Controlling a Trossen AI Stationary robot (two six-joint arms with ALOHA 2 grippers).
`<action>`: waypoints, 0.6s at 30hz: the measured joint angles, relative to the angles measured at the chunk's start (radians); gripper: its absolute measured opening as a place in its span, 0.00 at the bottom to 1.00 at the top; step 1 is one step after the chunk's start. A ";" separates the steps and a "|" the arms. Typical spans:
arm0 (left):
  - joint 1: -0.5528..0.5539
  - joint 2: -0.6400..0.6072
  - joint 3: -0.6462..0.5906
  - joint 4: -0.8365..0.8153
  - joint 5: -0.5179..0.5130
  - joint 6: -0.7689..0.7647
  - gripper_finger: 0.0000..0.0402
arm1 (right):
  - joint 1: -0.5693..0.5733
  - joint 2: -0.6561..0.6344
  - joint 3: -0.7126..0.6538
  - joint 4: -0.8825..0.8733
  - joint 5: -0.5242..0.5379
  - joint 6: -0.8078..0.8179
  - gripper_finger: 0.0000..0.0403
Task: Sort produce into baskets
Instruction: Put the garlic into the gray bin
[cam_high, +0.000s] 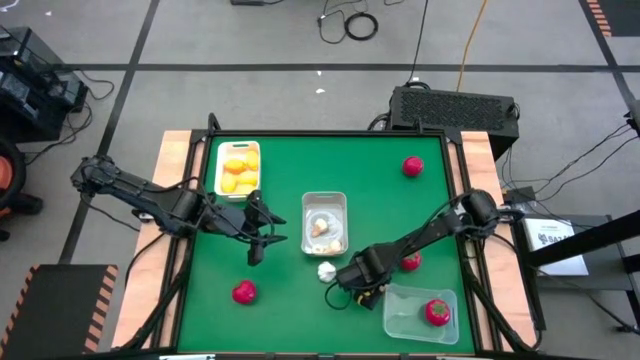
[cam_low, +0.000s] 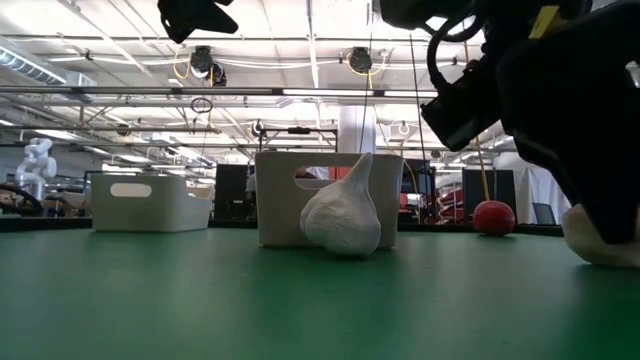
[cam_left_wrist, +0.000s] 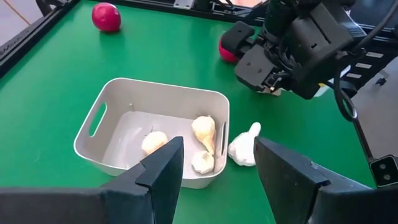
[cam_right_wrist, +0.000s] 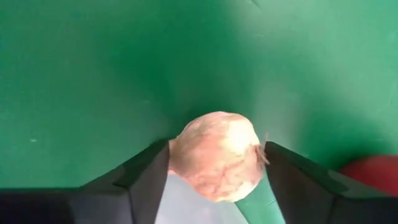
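Produce — mostly, seemingly — in baskets (cam_high: 324, 203)

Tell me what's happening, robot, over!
Right gripper closing around a garlic bulb on the mat. Left gripper open, hovering by the middle basket. Nothing in the way.

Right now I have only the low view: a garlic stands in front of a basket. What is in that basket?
Observer: Three garlic bulbs lie in the middle basket.
Operator: Which arm is the dark mass on my right?
Observer: The right gripper. It is low over a second garlic, which lies on the table.
Operator: And the other arm?
Observer: The left gripper hovers open and empty, to the left of the middle basket in the high view.
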 joint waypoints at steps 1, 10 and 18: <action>0.000 0.000 0.000 0.000 0.000 0.000 0.51 | -0.002 0.000 0.000 0.000 0.003 0.000 0.59; 0.004 0.000 0.000 -0.001 -0.002 0.002 0.51 | -0.030 -0.062 0.032 -0.002 0.059 -0.022 0.40; 0.005 0.000 0.000 -0.001 -0.003 0.000 0.51 | -0.076 -0.168 0.171 0.000 0.202 -0.056 0.42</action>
